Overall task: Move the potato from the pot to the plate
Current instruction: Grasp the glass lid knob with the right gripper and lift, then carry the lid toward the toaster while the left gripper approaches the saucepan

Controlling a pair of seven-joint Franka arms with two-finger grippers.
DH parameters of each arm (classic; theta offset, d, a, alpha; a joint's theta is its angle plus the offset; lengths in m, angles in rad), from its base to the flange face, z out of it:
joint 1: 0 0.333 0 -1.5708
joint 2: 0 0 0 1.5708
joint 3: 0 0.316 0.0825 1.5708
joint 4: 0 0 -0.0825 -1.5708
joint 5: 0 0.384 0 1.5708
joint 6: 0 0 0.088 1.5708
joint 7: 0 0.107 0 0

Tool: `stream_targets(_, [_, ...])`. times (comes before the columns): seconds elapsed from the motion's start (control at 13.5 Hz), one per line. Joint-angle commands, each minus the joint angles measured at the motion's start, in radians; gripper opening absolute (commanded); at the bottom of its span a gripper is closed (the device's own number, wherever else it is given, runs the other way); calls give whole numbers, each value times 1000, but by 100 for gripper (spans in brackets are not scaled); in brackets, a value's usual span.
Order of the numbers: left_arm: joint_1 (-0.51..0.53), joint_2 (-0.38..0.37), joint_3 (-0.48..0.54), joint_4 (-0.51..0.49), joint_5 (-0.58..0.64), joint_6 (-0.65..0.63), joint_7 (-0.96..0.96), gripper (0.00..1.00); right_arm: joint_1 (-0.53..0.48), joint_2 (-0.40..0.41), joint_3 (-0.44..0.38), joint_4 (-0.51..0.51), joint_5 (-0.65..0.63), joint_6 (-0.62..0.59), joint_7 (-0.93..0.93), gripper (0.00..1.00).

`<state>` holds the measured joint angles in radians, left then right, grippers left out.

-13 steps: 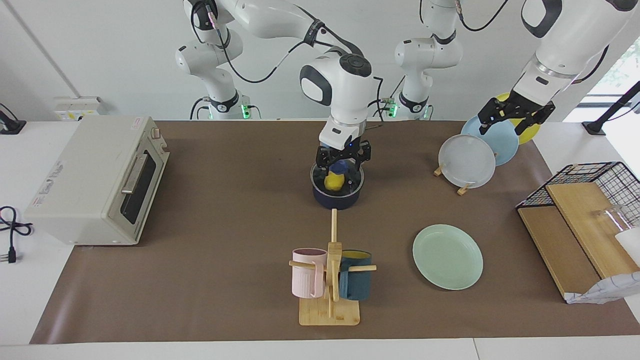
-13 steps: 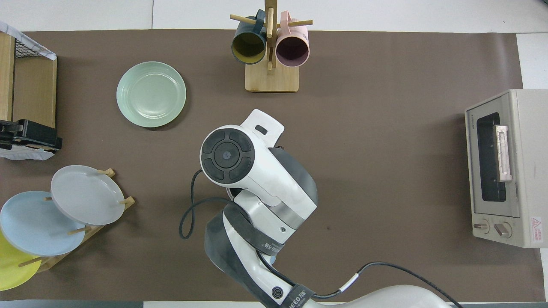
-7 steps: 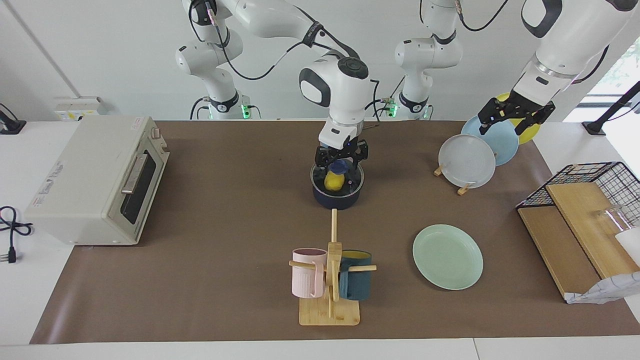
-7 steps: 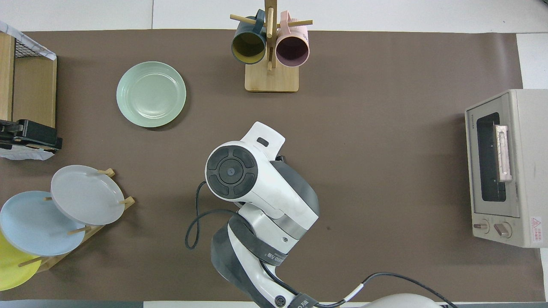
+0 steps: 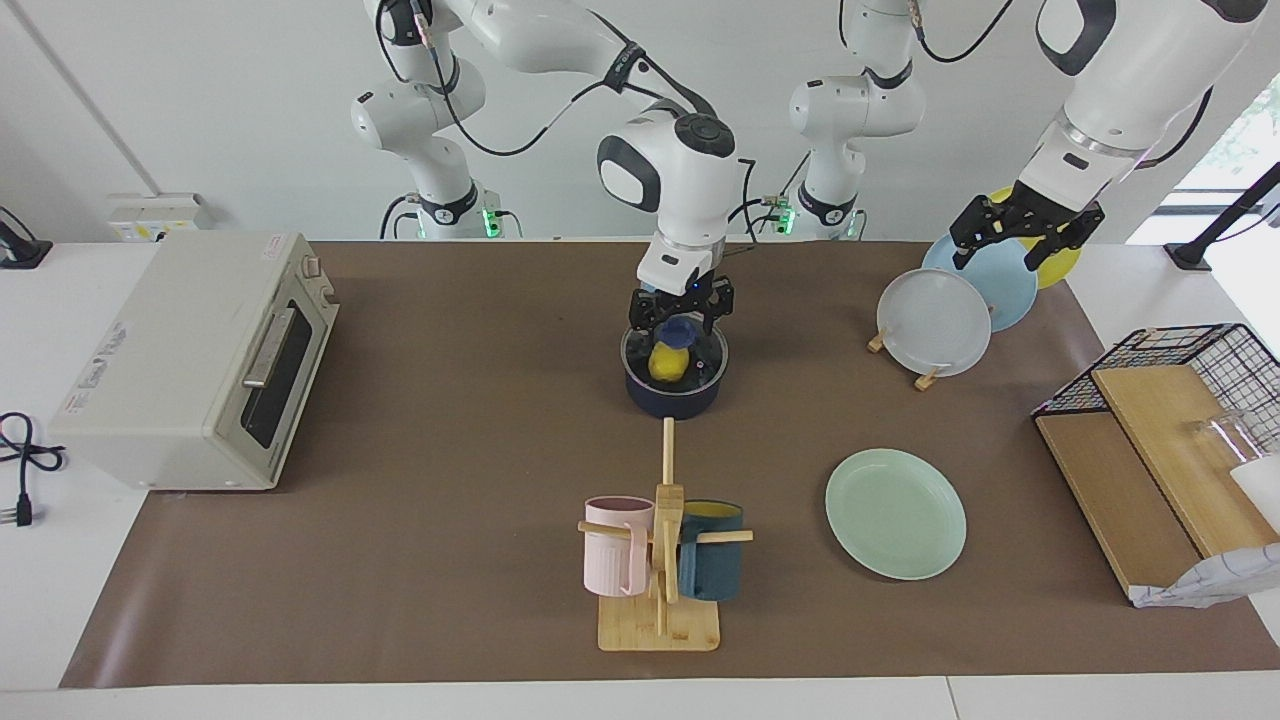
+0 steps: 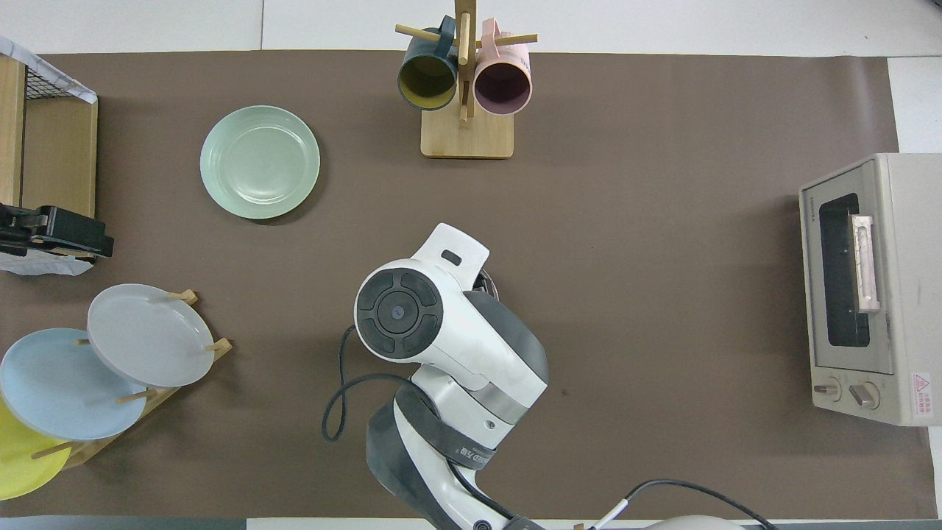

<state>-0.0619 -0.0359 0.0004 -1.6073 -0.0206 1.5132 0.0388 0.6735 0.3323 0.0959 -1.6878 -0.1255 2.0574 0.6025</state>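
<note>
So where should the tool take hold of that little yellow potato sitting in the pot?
Across the narrow middle of the small lumpy yellow potato, coming straight down from above: the dark blue round pot walls it in all round, so only the top is open. The right tool hangs open right over it.

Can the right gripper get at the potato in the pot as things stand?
Probably yes. The right gripper hangs open right over the pot, and the potato lies uncovered inside with nothing between them. The left gripper waits over the plate rack.

Robot lab, two arms (image 5: 560,45), mock kitchen table (image 5: 450,430)
</note>
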Motion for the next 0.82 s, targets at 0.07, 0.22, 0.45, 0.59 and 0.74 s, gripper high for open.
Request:
stream_targets(0.07, [-3,-10,-2,-5,16,5,-11,100,-3,-44,4,-81,-13,55,8,98])
stream_targets(0.22, [-3,-10,-2,-5,16,8,-11,100,-3,-44,4,-81,-13,55,8,89])
stream_targets(0.45, [-3,-10,-2,-5,18,19,-11,100,-3,-44,10,-81,-13,55,10,72])
stream_targets(0.59, [-3,-10,-2,-5,16,38,-13,100,-3,-44,10,-78,-13,55,8,62])
stream_targets(0.74, [-3,-10,-2,-5,16,41,-13,100,-3,-44,11,-75,-13,55,8,53])
